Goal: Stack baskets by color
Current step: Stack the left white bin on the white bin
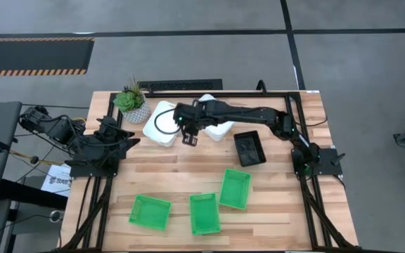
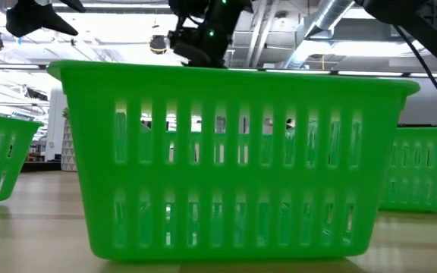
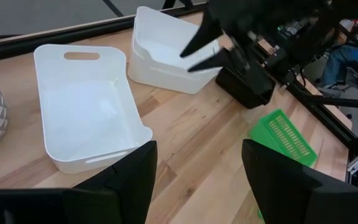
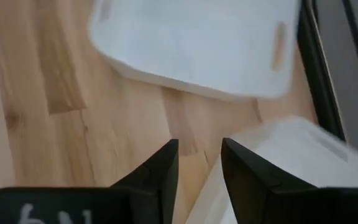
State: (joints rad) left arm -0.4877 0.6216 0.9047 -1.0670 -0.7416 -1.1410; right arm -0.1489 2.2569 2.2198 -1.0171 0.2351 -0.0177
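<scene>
Two white baskets sit nested one inside the other [image 3: 163, 56] at the table's far middle [image 1: 219, 128]. A single white basket [image 3: 86, 118] rests flat on the wood to their left [image 1: 162, 124]. My right gripper [image 1: 190, 139] hovers open over the wood just in front of the white baskets [image 3: 197, 59], with bare table and the edge of a white basket showing between its fingers [image 4: 197, 168]. A black basket [image 1: 249, 148] lies to the right of it. Three green baskets [image 1: 150, 212] [image 1: 204, 213] [image 1: 235, 188] lie apart near the front edge. My left gripper [image 3: 194, 180] waits open at the table's left side.
A potted green plant [image 1: 132, 104] stands at the far left, beside the single white basket. In the low view the middle green basket [image 2: 234, 159] fills the foreground and hides the table behind it. Bare wood lies between the white and green baskets.
</scene>
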